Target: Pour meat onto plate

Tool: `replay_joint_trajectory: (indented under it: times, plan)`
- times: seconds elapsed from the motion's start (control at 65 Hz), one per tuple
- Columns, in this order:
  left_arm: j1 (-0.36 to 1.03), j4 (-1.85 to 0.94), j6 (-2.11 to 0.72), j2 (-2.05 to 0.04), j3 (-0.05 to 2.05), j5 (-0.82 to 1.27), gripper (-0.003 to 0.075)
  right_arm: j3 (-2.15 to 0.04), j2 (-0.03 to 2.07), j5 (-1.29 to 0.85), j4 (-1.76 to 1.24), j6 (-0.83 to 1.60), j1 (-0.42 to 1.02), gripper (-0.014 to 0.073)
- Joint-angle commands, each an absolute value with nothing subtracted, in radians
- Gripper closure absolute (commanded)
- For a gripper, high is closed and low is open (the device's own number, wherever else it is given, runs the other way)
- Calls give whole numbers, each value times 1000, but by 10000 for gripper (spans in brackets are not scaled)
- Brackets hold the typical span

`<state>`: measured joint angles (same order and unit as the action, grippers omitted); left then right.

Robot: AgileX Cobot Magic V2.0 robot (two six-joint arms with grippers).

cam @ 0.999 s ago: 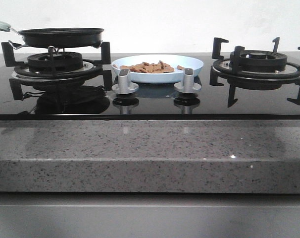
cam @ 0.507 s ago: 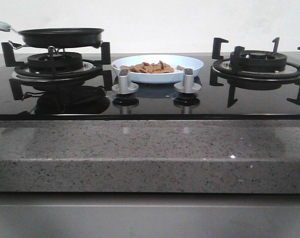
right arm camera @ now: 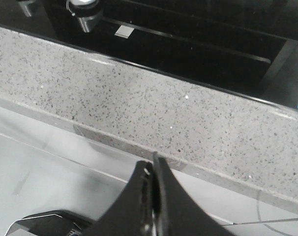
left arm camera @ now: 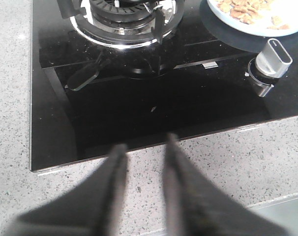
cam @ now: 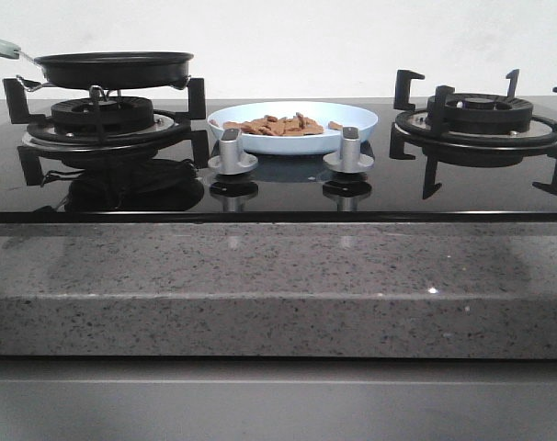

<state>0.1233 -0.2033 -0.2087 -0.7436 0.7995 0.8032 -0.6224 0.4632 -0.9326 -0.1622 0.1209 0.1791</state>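
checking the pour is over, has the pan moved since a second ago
No. The black pan sits on the left burner as before, same gap to the plate holding the meat.

Empty, parted tool (left arm camera: 144,152) over hob (left arm camera: 139,103)

On your left, the frying pan (cam: 113,68) sits on the left burner (cam: 102,118); the right burner (cam: 481,115) stands well apart on your right with nothing on it. Between the burners and toward the back you have the plate (cam: 292,126) on the glass hob (cam: 278,195), the meat (cam: 280,125) lying in it. Two knobs (cam: 232,152) (cam: 349,151) stand just before the plate, and the stone counter edge (cam: 278,289) runs before the hob.
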Motion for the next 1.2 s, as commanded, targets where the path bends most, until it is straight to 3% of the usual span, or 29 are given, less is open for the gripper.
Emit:
replay_joint_trajectory:
  times: [0.0, 0.077, 0.8, 0.953, 1.184]
  plan:
    - [130, -223, -202, -739, 825, 731, 696, -645, 467, -878, -163, 120, 171, 711]
    - [130, -223, -202, -739, 825, 729, 741, -645, 467, -877, -163, 120, 171, 713]
    - [130, -223, -202, -735, 820, 718, 741, -645, 468, -886, -166, 120, 171, 713]
    - [123, -170, -204, -629, 740, 556, 741, -645, 468, -886, -167, 120, 171, 713]
    - [64, -208, -204, -303, 416, 307, 741, -645, 468, -886, -167, 120, 171, 713]
